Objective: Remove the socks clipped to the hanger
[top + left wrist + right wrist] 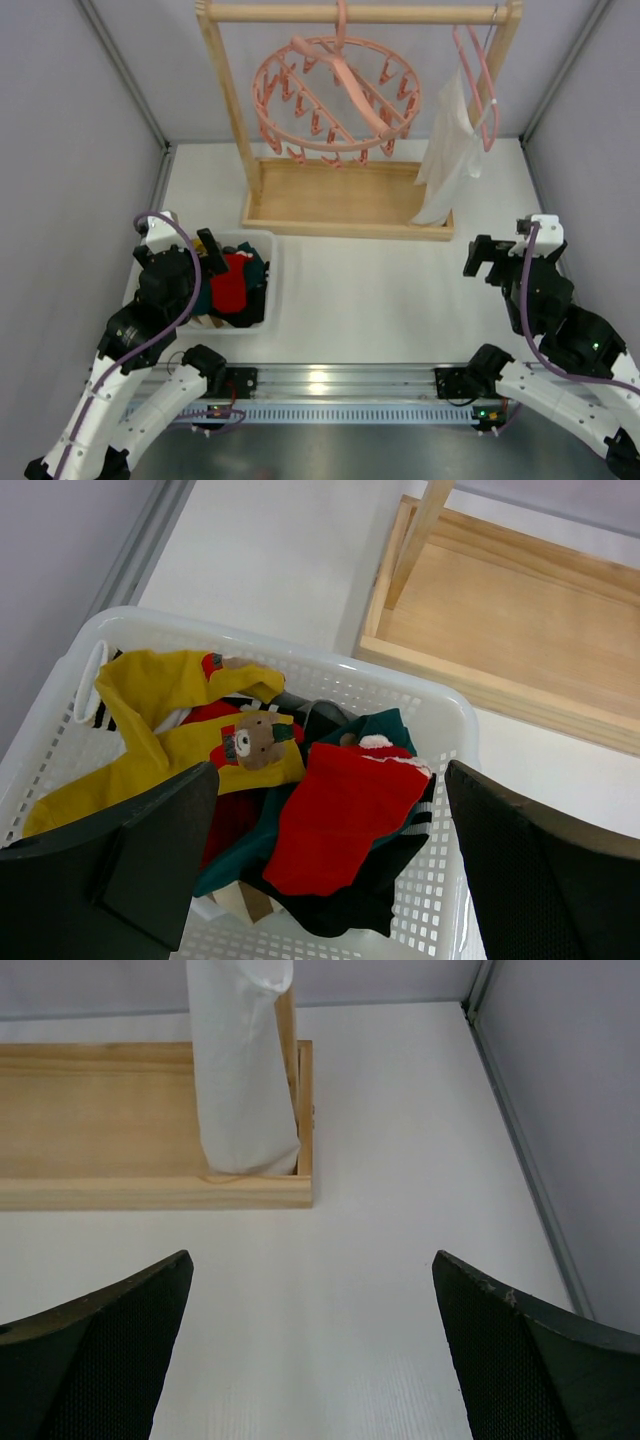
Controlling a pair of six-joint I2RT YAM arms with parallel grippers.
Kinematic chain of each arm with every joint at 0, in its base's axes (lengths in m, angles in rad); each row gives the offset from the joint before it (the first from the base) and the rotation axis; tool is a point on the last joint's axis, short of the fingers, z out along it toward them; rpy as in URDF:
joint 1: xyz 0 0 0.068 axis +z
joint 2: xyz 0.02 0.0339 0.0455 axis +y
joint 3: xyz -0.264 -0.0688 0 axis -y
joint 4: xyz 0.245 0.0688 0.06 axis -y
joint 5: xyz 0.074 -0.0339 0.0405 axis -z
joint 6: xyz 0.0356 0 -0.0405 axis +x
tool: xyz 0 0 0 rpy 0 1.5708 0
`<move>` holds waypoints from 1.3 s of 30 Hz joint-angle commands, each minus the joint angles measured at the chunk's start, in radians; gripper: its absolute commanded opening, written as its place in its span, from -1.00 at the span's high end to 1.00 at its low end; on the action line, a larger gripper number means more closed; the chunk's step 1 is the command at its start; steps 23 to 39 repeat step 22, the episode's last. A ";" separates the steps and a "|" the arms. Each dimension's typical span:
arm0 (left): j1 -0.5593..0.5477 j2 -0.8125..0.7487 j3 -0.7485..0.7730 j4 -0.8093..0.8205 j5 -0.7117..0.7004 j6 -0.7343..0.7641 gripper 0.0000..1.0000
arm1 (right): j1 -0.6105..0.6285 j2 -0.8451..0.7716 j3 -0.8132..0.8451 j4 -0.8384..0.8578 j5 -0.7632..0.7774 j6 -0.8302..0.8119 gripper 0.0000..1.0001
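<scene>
The round pink hanger [335,100] hangs by its hook from the wooden rod, and its dangling clips hold nothing. The socks lie heaped in a white basket [255,238] at the near left: a red one [345,815] on top, a yellow one with a bear [160,695] and a teal one [385,725]. My left gripper [330,780] hovers open just above that heap with nothing between its fingers. My right gripper [312,1260] stands open over bare table at the near right [490,258].
A wooden rack with a tray-like base [340,200] stands at the back. A slim pink clothes hanger [478,80] with a white cloth [445,150] hangs at its right end, the cloth reaching the base [240,1070]. Grey walls close both sides.
</scene>
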 commanded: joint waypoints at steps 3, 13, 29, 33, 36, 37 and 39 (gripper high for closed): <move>0.003 0.001 -0.010 0.043 -0.001 -0.019 -0.97 | -0.012 -0.020 -0.007 -0.010 -0.014 0.005 -0.99; 0.005 0.018 -0.008 0.046 0.010 -0.019 -0.97 | -0.013 -0.017 -0.026 0.019 -0.028 -0.007 -0.99; 0.006 0.015 -0.010 0.047 0.013 -0.020 -0.97 | -0.012 -0.011 -0.030 0.023 -0.023 -0.005 -0.99; 0.006 0.015 -0.010 0.047 0.013 -0.020 -0.97 | -0.012 -0.011 -0.030 0.023 -0.023 -0.005 -0.99; 0.006 0.015 -0.010 0.047 0.013 -0.020 -0.97 | -0.012 -0.011 -0.030 0.023 -0.023 -0.005 -0.99; 0.006 0.015 -0.010 0.047 0.013 -0.020 -0.97 | -0.012 -0.011 -0.030 0.023 -0.023 -0.005 -0.99; 0.006 0.015 -0.010 0.047 0.013 -0.020 -0.97 | -0.012 -0.011 -0.030 0.023 -0.023 -0.005 -0.99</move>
